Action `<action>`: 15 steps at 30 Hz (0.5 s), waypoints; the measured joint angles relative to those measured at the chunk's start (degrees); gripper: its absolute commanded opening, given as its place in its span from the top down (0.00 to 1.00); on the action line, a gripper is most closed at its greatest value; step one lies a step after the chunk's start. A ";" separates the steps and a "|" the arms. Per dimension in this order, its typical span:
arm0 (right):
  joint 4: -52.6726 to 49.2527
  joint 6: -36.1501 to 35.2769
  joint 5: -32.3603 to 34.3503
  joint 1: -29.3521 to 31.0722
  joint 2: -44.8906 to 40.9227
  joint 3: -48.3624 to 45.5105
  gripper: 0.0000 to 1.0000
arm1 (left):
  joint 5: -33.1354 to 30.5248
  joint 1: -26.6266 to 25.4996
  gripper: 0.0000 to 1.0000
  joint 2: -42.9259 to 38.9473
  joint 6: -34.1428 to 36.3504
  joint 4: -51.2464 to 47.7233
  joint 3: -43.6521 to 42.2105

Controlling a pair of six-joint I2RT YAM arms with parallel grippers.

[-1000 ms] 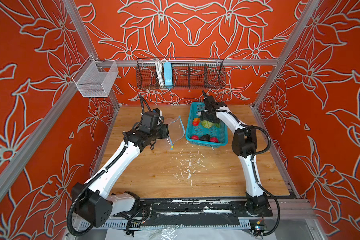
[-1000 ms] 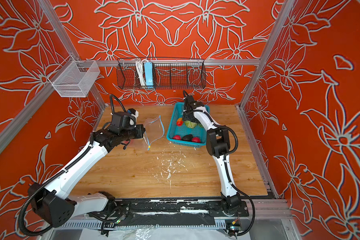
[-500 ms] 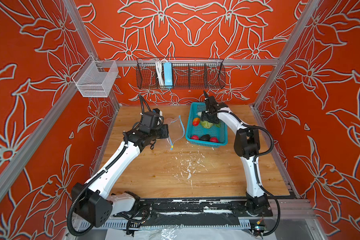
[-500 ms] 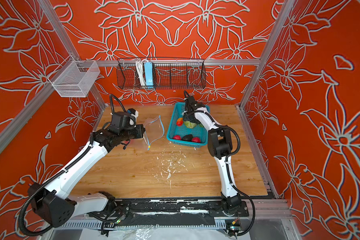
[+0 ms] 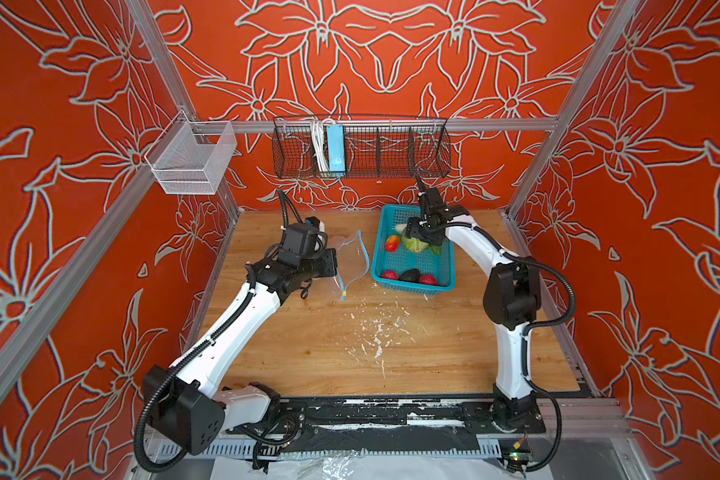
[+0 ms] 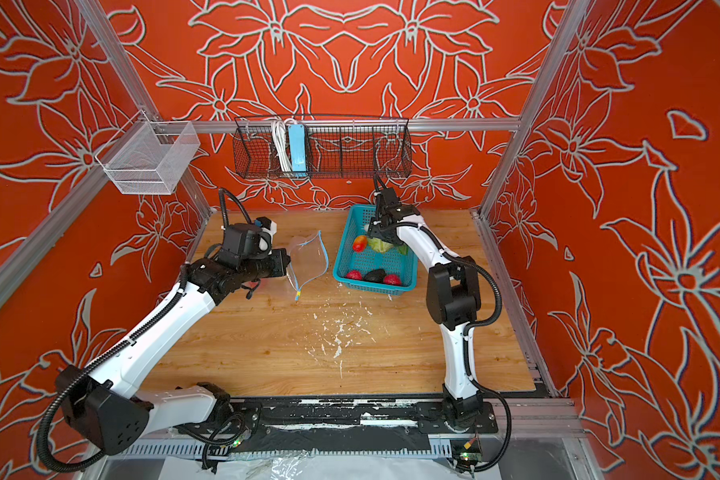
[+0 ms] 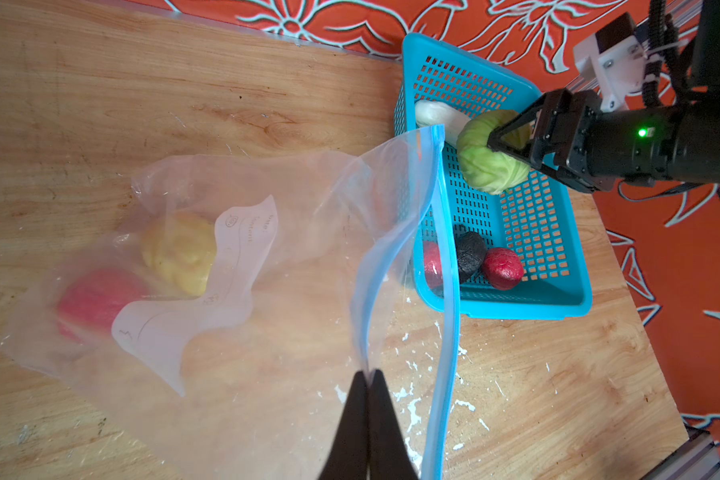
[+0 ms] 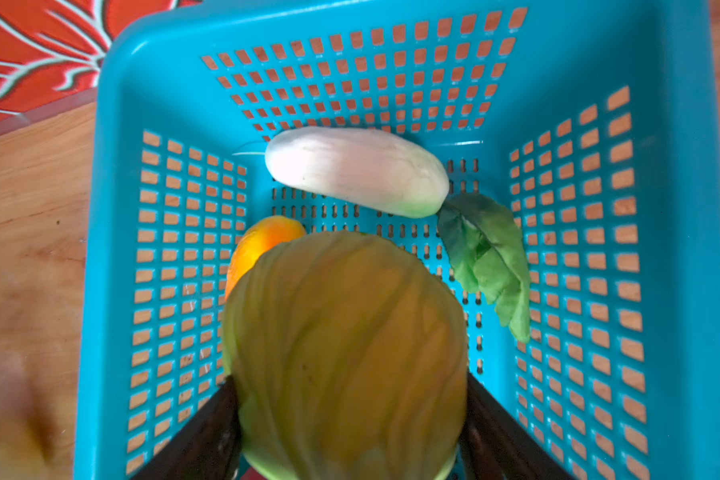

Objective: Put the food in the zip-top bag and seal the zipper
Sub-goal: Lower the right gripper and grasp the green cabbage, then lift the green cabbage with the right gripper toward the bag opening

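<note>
Green cabbage [image 7: 491, 166] — clamped in the right tool [image 8: 350, 382], over the basket [image 7: 558, 308].

Clear crinkly plastic bag [image 7: 267, 187], perforated glossy plastic basket [image 7: 516, 309], scuffed wooden tabletop [image 7: 142, 83]

Found print only on the white label [image 7: 208, 291] of the zip-top bag [image 7: 308, 195], in the left wrist view. Read two short grey words there, set side by side near one end of the label and running sideways: apparently "Date:" and "Content:", both faint, warped by the crinkled plastic and not sharp in every letter. Noted a small round outlined mark just beside them, too small to make out. Traced thin curved grey lines farther along the label, without legible letters. Could read nothing in both top views or in the right wrist view.
</note>
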 measured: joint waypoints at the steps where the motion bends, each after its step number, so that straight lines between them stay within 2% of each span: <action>1: 0.13 0.17 -0.02 0.00 -0.48 -0.83 0.25 | 0.00 0.00 1.00 0.00 0.00 0.00 0.00; 15: 3.30 2.29 -2.12 0.00 -7.85 -11.32 0.29 | -0.46 0.04 1.00 -0.31 0.00 0.00 -0.09</action>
